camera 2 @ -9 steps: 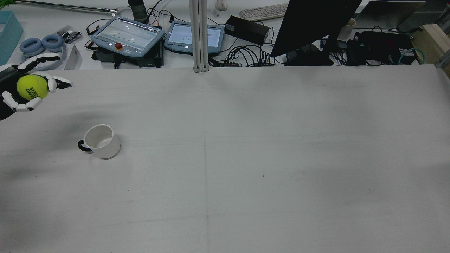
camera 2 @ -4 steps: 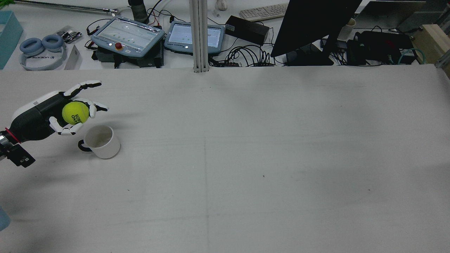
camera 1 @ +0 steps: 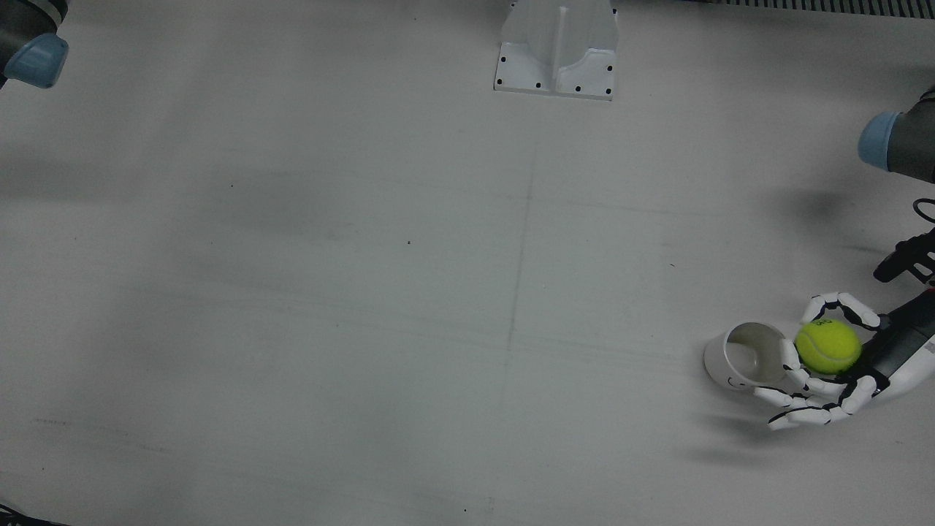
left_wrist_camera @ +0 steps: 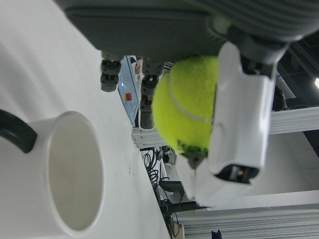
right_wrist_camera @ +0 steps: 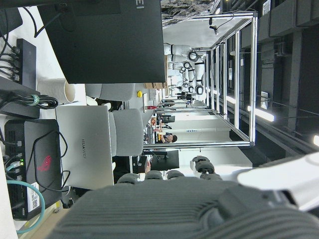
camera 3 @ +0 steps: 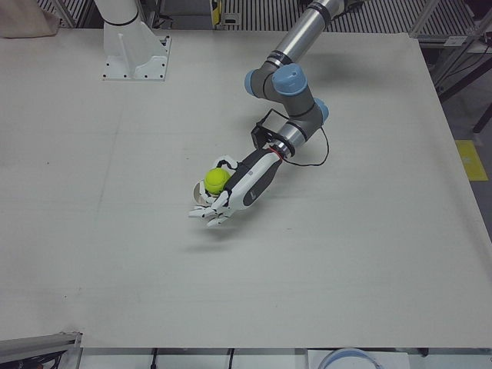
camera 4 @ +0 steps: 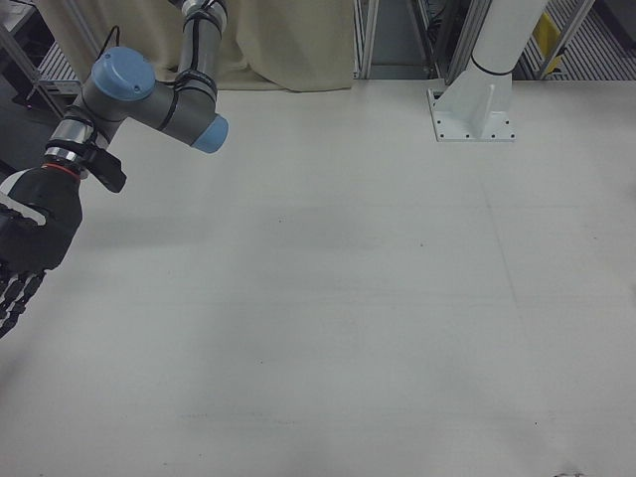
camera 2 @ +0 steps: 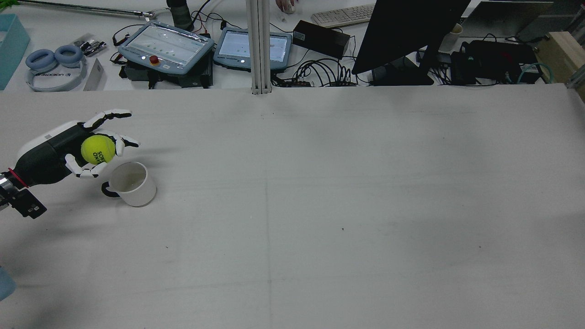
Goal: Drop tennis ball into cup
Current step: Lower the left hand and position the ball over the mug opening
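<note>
One pale grey bench (camera 2: pixel 320 183) carries an upright white mug (camera 2: pixel 132 183), handle toward nine o'clock; left robot hand (camera 2: pixel 87 148) clamps the tennis ball (camera 2: pixel 97 149); right robot hand (camera 4: pixel 20 248) extended.

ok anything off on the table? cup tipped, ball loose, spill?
Nothing stands out. The cup stands upright and empty on the table, and the left hand holds the tennis ball just beside its rim. No spill or damage visible.

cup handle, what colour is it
Black, on an otherwise white cup. The handle shows best in the rear view.
</note>
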Controlling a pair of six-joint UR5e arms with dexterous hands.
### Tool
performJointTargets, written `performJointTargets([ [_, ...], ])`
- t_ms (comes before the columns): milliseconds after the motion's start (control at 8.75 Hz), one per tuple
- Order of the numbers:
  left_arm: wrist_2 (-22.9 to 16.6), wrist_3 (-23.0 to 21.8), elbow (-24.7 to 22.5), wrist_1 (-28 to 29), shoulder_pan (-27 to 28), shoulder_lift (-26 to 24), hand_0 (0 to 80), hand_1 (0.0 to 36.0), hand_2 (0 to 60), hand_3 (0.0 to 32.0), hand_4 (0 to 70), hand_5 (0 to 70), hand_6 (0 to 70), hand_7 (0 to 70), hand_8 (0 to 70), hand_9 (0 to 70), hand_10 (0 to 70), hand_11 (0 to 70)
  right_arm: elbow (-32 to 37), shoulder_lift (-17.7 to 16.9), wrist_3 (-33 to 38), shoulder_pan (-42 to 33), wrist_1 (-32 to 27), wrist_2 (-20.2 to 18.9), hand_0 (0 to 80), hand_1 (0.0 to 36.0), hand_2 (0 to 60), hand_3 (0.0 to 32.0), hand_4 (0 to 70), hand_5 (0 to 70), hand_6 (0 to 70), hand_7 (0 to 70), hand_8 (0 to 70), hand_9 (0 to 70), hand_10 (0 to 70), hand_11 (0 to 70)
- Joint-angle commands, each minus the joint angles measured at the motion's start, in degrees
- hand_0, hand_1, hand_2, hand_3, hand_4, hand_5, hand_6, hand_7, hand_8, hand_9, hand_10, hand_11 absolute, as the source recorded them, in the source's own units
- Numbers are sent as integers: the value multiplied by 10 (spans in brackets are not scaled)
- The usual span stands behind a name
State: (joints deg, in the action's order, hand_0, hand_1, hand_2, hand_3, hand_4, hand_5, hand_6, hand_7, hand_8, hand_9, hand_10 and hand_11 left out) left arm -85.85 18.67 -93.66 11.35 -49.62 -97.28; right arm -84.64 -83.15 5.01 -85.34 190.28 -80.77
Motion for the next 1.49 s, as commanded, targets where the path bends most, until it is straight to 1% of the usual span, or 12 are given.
performJointTargets([
  [0, 1, 2, 7, 6, 2, -4, 714, 360, 600, 196, 0, 238, 590, 383, 259, 205, 63, 129, 0, 0, 0, 0, 0, 0, 0, 0, 0, 0, 0, 0, 0, 0, 0, 0, 0, 0],
  [114, 1, 1, 15, 8, 3, -6, 646, 360, 600, 208, 0, 247, 647, 349, 261, 187, 62, 125, 0, 0, 0, 0, 0, 0, 0, 0, 0, 0, 0, 0, 0, 0, 0, 0, 0, 0],
  [229, 1, 1, 15, 8, 3, -6, 618, 359, 600, 206, 0, 209, 516, 348, 220, 168, 60, 120, 0, -1, 0, 0, 0, 0, 0, 0, 0, 0, 0, 0, 0, 0, 0, 0, 0, 0],
  [457, 1, 1, 21, 11, 4, -7, 582, 350, 544, 200, 0, 165, 335, 280, 148, 108, 57, 113, 0, 0, 0, 0, 0, 0, 0, 0, 0, 0, 0, 0, 0, 0, 0, 0, 0, 0],
  [571, 1, 1, 20, 11, 4, -7, 575, 345, 529, 192, 0, 161, 329, 250, 133, 87, 56, 112, 0, 0, 0, 0, 0, 0, 0, 0, 0, 0, 0, 0, 0, 0, 0, 0, 0, 0],
  [686, 1, 1, 17, 10, 4, -10, 568, 338, 530, 192, 0, 167, 365, 224, 134, 73, 56, 111, 0, 0, 0, 0, 0, 0, 0, 0, 0, 0, 0, 0, 0, 0, 0, 0, 0, 0],
  [800, 1, 2, 19, 10, 8, -11, 566, 335, 527, 196, 0, 167, 363, 223, 134, 70, 55, 110, 0, 0, 0, 0, 0, 0, 0, 0, 0, 0, 0, 0, 0, 0, 0, 0, 0, 0],
  [914, 2, 2, 19, 9, 16, -12, 569, 340, 520, 202, 0, 160, 327, 228, 127, 72, 54, 108, 0, -1, 0, 0, 0, 0, 0, 0, 0, 0, 0, 0, 0, 0, 0, 0, 0, 0],
  [1029, 12, 2, 19, 9, 26, -12, 566, 337, 527, 206, 0, 167, 363, 224, 133, 71, 53, 106, 0, 0, 0, 0, 0, 0, 0, 0, 0, 0, 0, 0, 0, 0, 0, 0, 0, 0],
  [1143, 24, 2, 22, 8, 43, -13, 567, 341, 514, 206, 0, 152, 288, 239, 119, 74, 53, 107, 0, 0, 0, 0, 0, 0, 0, 0, 0, 0, 0, 0, 0, 0, 0, 0, 0, 0],
  [1257, 24, 2, 22, 5, 46, -15, 564, 335, 527, 208, 0, 167, 366, 223, 133, 69, 52, 105, 0, 0, 0, 0, 0, 0, 0, 0, 0, 0, 0, 0, 0, 0, 0, 0, 0, 0],
  [1371, 24, 2, 25, 1, 55, -15, 559, 337, 508, 200, 0, 142, 249, 244, 108, 72, 51, 104, 0, 0, 0, 0, 0, 0, 0, 0, 0, 0, 0, 0, 0, 0, 0, 0, 0, 0],
])
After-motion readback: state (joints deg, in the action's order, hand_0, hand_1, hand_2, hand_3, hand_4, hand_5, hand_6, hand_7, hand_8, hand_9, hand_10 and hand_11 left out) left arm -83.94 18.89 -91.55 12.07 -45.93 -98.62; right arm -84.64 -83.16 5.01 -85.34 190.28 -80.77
